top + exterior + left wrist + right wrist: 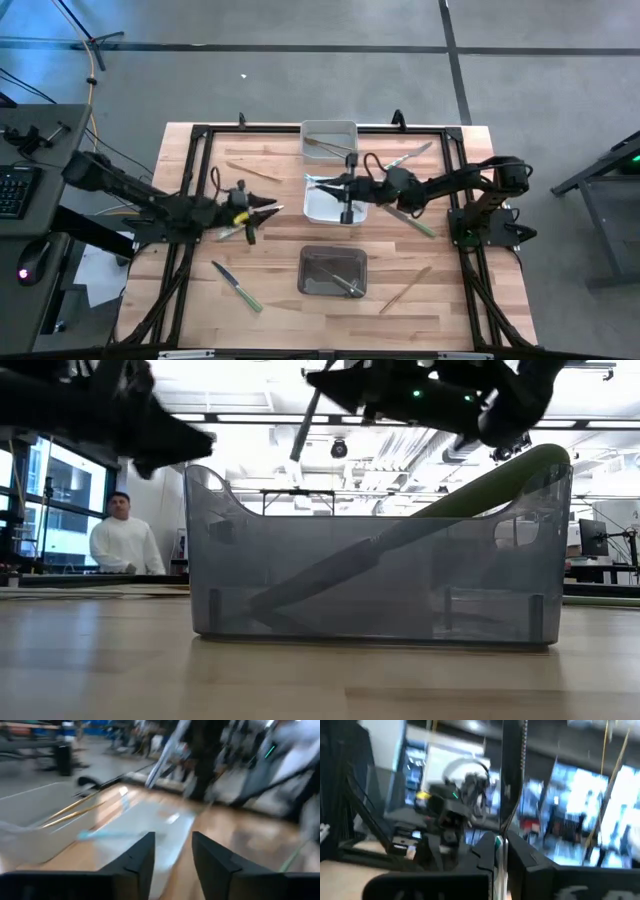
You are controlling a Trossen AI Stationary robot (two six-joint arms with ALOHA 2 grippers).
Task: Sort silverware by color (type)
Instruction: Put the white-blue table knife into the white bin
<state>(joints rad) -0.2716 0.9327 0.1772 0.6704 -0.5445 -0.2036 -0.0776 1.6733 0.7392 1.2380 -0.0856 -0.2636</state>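
Note:
My right gripper (347, 186) hangs shut over the white middle bin (322, 210) with a thin piece of silverware (305, 425) in it. My left gripper (263, 212) stands open and level, left of that bin, with nothing between its fingers (145, 860). A green-handled piece (233, 232) lies on the table just beside it. A light blue piece (100, 835) lies in the white bin. Tan pieces (325, 148) lie in the far clear bin. A green-handled piece (480, 490) leans against the wall of the near dark bin (333, 270). My right gripper pinches the piece of silverware between its two fingers; a green bit (498, 841) shows right at the fingers. The long piece (512, 775) runs across the fingers, not along them. It is lifted clear above the white bin, tilted.
Loose pieces lie on the table: a green-handled knife (237, 286) near left, a tan one (405, 290) near right, a tan one (252, 170) far left, a green one (415, 222) and a pale one (410, 157) under my right arm. A person (122, 535) stands beyond the table.

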